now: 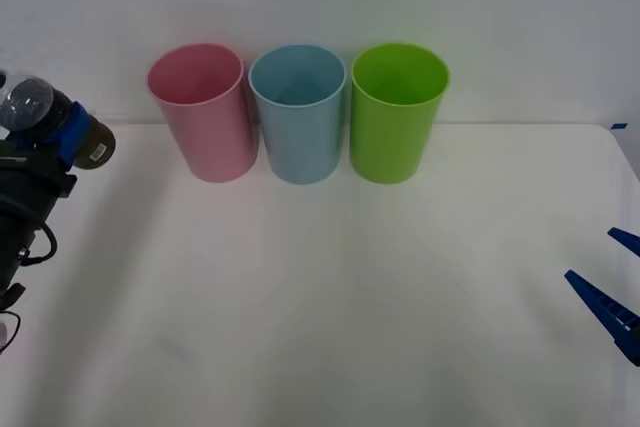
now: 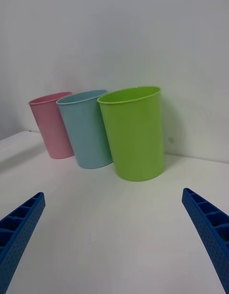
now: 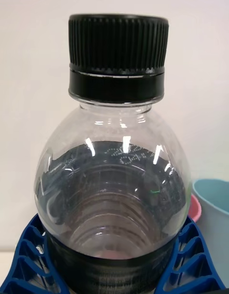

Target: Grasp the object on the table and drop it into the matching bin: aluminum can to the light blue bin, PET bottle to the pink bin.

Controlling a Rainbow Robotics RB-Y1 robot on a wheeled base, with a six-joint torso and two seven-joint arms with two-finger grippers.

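Front view, item held: PET bottle (image 1: 40, 117), clamped in the left claw (image 1: 68, 137) at far left, above the desk (image 1: 330, 297), well left of the pink bin (image 1: 205, 112). Light blue bin (image 1: 298, 112) touches the pink one. Right claw (image 1: 615, 292) spread, near right. Risk: release short of the rim drops the bottle onto the desk; overshoot lands it in the blue bin.

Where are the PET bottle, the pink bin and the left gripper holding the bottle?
PET bottle (image 3: 112, 179), left wrist view, clear shoulder.
Pink bin (image 1: 205, 132), front view, outer wall.
Left gripper (image 1: 68, 137), front view, blue fingers around the bottle.
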